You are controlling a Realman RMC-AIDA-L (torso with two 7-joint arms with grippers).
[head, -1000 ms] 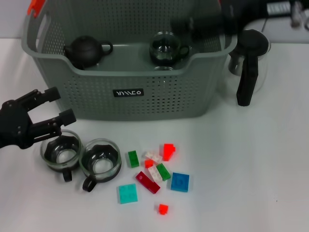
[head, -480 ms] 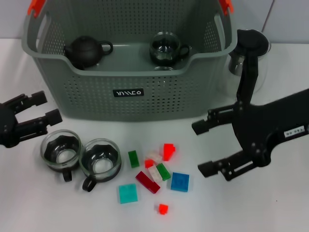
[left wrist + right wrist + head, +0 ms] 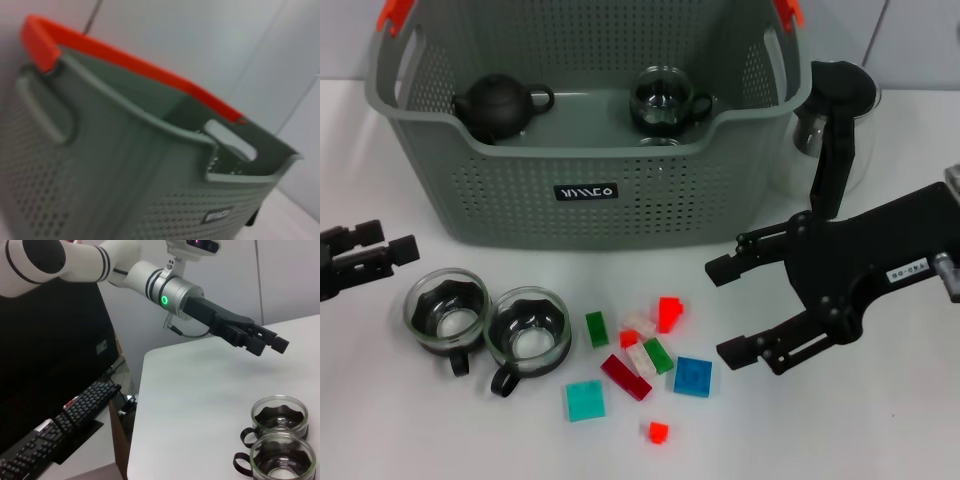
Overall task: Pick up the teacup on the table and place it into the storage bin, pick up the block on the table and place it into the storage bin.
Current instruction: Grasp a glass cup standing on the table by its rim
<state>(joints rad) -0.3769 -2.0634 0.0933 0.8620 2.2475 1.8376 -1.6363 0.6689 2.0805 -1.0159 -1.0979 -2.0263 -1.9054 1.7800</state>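
At table's left edge, left gripper (image 3: 375, 250) idle, jaws wide apart, empty. Two teacups (image 3: 485, 330) front-left, blocks (image 3: 640, 355) front-centre, storage bin (image 3: 585, 190) behind. Right gripper (image 3: 740, 310) jaws wide apart beside blocks; left gripper reaching for a teacup seems next.

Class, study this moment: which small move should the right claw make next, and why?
Probably hold the open right claw about where it is: it hovers just beside the loose blocks, nothing held, while the left claw sits off by the teacups.
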